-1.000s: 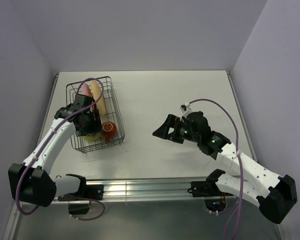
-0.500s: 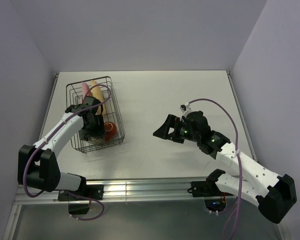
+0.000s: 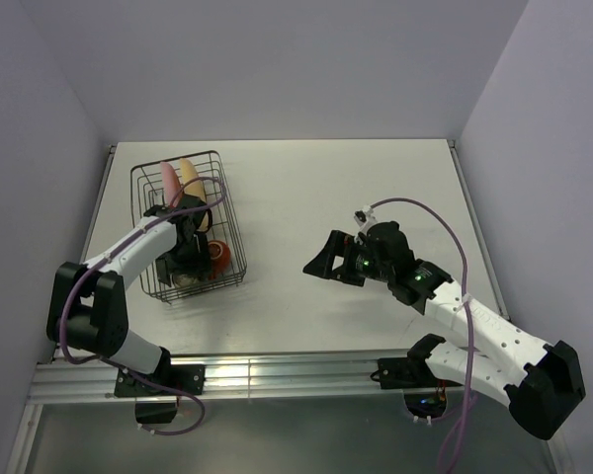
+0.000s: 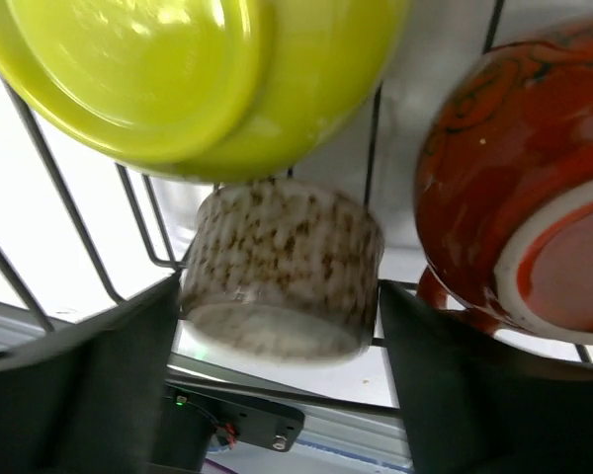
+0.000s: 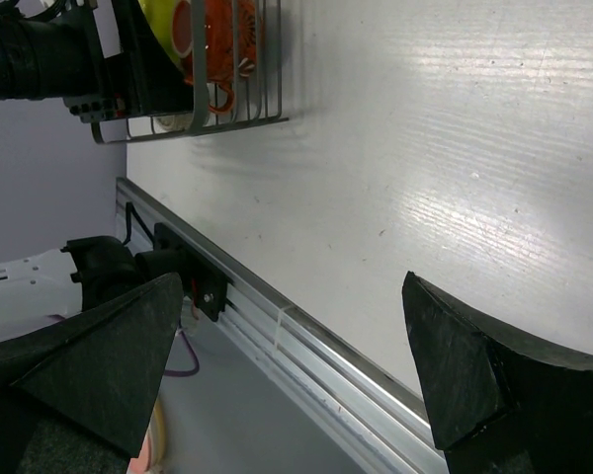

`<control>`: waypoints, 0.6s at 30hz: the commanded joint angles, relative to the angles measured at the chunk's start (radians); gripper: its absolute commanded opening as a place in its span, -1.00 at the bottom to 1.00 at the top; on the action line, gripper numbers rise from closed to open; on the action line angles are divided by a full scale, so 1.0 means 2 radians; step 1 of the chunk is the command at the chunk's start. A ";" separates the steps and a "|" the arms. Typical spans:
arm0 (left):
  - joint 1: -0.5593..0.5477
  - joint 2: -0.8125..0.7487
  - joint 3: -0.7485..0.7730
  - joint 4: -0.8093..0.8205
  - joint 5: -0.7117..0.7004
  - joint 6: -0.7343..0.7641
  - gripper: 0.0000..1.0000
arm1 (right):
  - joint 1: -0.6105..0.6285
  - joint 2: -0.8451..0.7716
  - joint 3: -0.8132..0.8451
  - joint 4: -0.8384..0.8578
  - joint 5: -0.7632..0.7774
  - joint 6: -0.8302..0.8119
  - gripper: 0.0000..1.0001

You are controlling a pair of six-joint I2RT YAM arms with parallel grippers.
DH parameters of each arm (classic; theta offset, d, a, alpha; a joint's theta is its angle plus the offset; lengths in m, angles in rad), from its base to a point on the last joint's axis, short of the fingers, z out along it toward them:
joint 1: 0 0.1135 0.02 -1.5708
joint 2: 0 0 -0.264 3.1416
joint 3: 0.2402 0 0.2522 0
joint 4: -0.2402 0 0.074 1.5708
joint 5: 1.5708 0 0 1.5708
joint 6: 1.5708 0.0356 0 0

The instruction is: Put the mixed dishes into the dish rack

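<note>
- White tabletop (biggest thing in shot) carried the rack on its left half; the right half was bare under the right arm.
- Rectangular black wire dish rack sat at the left side of the table, with all five dishes inside it.
- Right gripper hovered above the table, well apart from the rack, with its jaws spread wide and nothing between them.
- Left gripper was down inside the near end of the rack. Its fingers stood on either side of the cup, right at its sides (couldn't tell whether they were squeezing it or just next to it).
- Yellow-orange round plate stood on edge at the far end of the rack.
- Pink round plate stood on edge just left of the yellow-orange one, same far end.
- Lime-green bowl was in the near half of the rack, its underside facing the left wrist camera, directly next to the cup.
- Small red-orange mug was in the near right corner of the rack, base toward the left wrist camera, beside the bowl and cup.
- Small grey-beige speckled round cup lay tilted against the rack wires at the near end, between the left gripper's fingers.
</note>
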 commanded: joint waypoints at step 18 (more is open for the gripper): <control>-0.011 -0.148 0.034 -0.004 -0.006 -0.041 0.99 | -0.004 0.000 -0.006 0.001 0.011 -0.033 0.99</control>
